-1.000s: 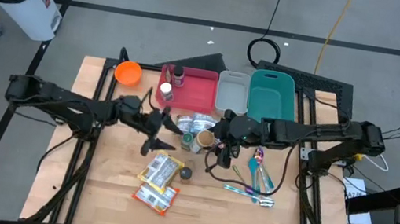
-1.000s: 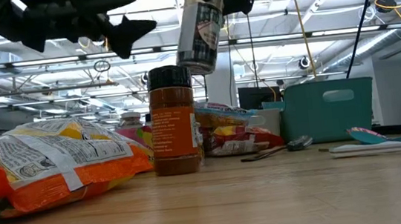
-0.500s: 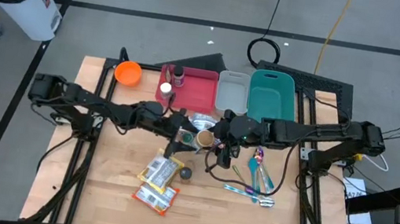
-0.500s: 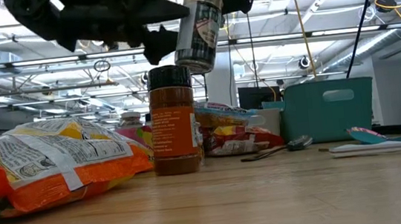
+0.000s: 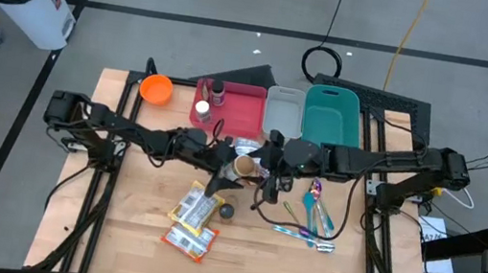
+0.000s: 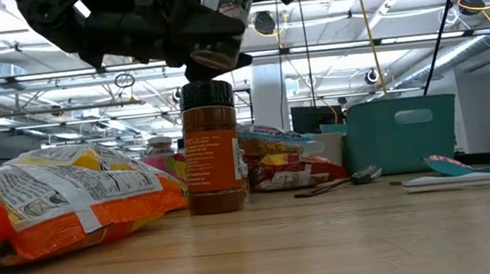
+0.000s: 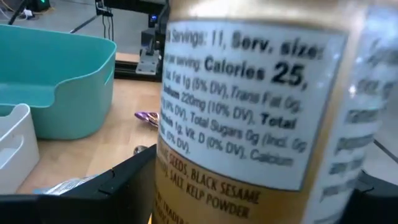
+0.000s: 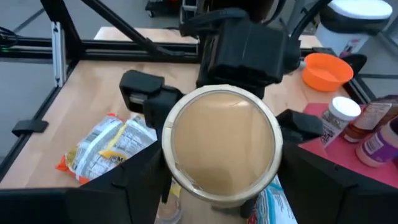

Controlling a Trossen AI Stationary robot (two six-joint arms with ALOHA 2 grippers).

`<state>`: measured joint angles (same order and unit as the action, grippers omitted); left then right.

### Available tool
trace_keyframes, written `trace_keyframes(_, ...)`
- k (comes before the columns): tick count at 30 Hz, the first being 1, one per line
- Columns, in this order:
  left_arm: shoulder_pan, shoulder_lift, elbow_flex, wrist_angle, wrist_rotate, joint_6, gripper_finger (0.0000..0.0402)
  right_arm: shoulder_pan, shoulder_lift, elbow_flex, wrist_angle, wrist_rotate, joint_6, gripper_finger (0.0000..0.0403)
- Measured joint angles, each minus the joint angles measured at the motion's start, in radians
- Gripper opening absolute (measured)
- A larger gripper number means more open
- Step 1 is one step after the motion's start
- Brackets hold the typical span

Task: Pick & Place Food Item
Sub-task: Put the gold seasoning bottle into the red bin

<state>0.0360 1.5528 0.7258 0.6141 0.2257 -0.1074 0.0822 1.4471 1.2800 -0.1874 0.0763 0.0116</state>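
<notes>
Right gripper (image 5: 264, 167) holds a jar (image 5: 244, 167) up off the table (image 5: 113, 233), its fingers clamped on the jar's sides; the right wrist view looks down on the jar's tan lid (image 8: 226, 144) between those fingers. Left gripper (image 5: 228, 163) stands with its jaws spread, one finger on each side of the same jar; whether they touch it cannot be told. In the left wrist view the jar's nutrition label (image 7: 249, 106) fills most of the picture. In the low view the jar (image 6: 223, 12) hangs tilted, directly above a spice bottle (image 6: 211, 147) standing upright on the table.

Beyond the two grippers, at the far edge of the table, sit a red tray (image 5: 245, 117), a grey bin (image 5: 282, 121) and a teal bin (image 5: 332, 121) in a row. The red tray holds three small bottles (image 5: 209, 99) at the end nearest the left arm's base. The grey and teal bins are empty. An orange bowl (image 5: 156, 90) sits just past the red tray, on the left arm's side.

Below the grippers, nearer the front edge, lie two snack bags (image 5: 193, 219) and the spice bottle's dark cap (image 5: 227, 211). Shiny food packets (image 5: 244, 146) lie right behind the grippers. Utensils (image 5: 312, 214) lie under the right arm.
</notes>
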Motion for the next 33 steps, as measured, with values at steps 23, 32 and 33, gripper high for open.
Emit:
trace_keyframes(23,-0.032,-0.032,-0.001,-0.012,-0.100,0.090,0.0266,0.000,-0.103,0.000,-0.149,0.007,0.036,0.0290)
trace_keyframes(32,-0.031,-0.096,-0.002,-0.002,-0.099,0.133,0.0266,0.005,-0.229,-0.086,-0.143,0.006,0.093,0.0291)
trace_keyframes(33,-0.031,-0.097,-0.002,0.009,-0.099,0.133,0.0266,0.005,-0.240,-0.110,-0.121,0.006,0.096,0.0291)
